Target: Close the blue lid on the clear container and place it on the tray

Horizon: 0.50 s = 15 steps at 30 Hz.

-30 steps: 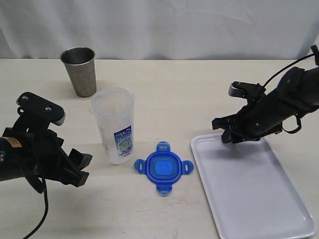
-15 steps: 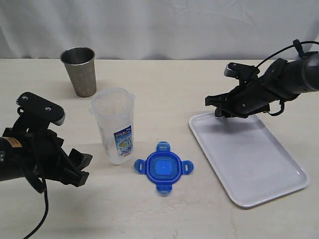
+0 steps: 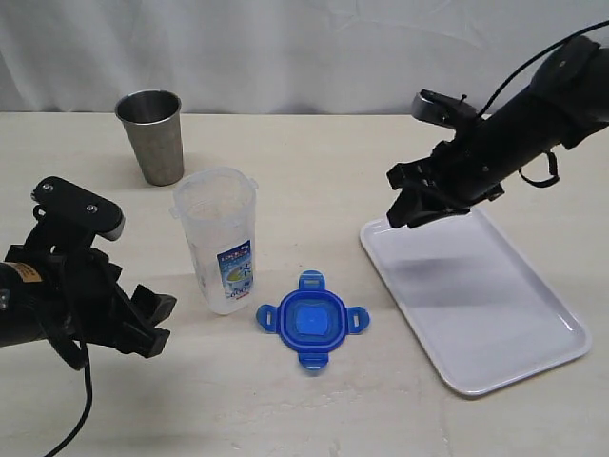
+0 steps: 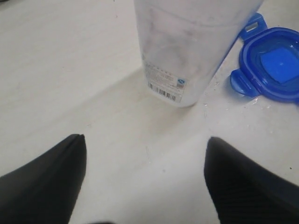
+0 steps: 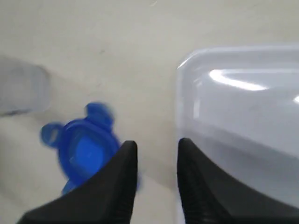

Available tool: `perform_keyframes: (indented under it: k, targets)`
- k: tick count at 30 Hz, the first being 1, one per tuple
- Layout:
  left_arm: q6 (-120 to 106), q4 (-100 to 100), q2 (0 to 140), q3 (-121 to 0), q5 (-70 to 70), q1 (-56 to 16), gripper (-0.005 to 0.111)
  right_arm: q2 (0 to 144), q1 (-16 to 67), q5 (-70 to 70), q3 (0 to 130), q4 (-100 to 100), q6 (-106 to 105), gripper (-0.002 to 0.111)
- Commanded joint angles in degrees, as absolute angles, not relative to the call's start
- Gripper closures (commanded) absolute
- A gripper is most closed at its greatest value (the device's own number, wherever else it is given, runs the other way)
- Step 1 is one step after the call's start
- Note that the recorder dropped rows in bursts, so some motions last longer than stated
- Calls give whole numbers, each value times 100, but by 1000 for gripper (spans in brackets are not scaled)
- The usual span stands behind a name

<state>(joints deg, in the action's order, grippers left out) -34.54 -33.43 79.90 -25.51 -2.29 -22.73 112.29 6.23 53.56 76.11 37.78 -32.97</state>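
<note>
Claws first: your left gripper sits low at the lower left of the exterior view, jaws spread wide and empty; the left wrist view shows only bare table between its fingers, with the clear container ahead of them. Your right gripper hangs at the upper right of the exterior view, over the far-left corner of the tray; its jaws stand a narrow gap apart and grip nothing, as the right wrist view confirms. The clear container stands upright just left of centre, mouth uncovered, its blue-and-white label turned toward the lower right; it rests on the table, well apart from the tray. The blue lid lies flat on the table just below and right of the container, near it but not touching, lighter blue centre up and four flaps splayed outward; you find it between the container and the tray. The tray lies flat at the lower right, nothing resting on it. A steel cup stands upright at the upper left, behind the container and apart from it.
</note>
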Motion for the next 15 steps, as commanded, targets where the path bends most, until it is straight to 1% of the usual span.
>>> perform_keyframes:
  k: [1, 5, 9, 11, 12, 15]
  targets:
    - [-3423, -3375, 7952, -2532, -227, -2258, 40, 10966, 814, 5513, 6831, 4294, -3858, 78]
    - [-3423, -3375, 7952, -2532, -214, -2258, 40, 10830, 1271, 4847, 6122, 4246, -3953, 78]
    - [-3423, -3375, 7952, -2532, -214, -2258, 40, 10803, 1709, 4437, 5977, 4246, -3862, 78]
    - [-3423, -3375, 7952, -2532, -204, -2258, 40, 10803, 1833, 4085, 5977, 4246, -3603, 75]
    - [-3423, -3375, 7952, -2532, -204, -2258, 40, 10803, 1872, 3957, 5977, 4246, -3468, 71]
    - [-3423, -3375, 7952, -2532, -178, -2258, 40, 10835, 1882, 3857, 5977, 4246, -3309, 64]
